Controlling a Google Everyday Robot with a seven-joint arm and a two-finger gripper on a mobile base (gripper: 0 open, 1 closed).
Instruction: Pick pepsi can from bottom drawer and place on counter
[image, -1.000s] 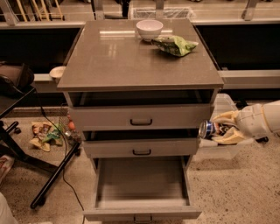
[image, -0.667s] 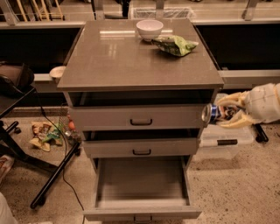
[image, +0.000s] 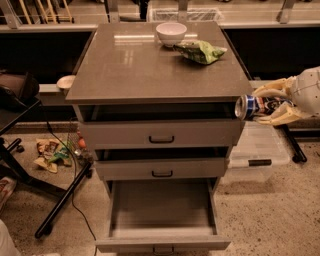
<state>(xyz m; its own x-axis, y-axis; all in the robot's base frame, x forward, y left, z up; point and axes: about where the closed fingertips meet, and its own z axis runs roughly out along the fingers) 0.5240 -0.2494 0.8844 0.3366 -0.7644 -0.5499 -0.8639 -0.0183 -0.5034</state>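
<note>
My gripper (image: 267, 105) comes in from the right edge and is shut on the pepsi can (image: 251, 106). The can lies sideways with its silver end pointing left. It hangs in the air just right of the cabinet, a little above the counter's height. The bottom drawer (image: 161, 210) is pulled out and its grey floor is bare.
A white bowl (image: 171, 33) and a green snack bag (image: 200, 51) sit at the back of the counter. The two upper drawers (image: 161, 134) stand slightly open. A clear plastic bin (image: 260, 150) lies on the floor at the right. A black stand (image: 60, 205) and litter lie at the left.
My gripper has lifted the can from the middle drawer's height up to a little above the counter's height, staying to the right of the cabinet.
</note>
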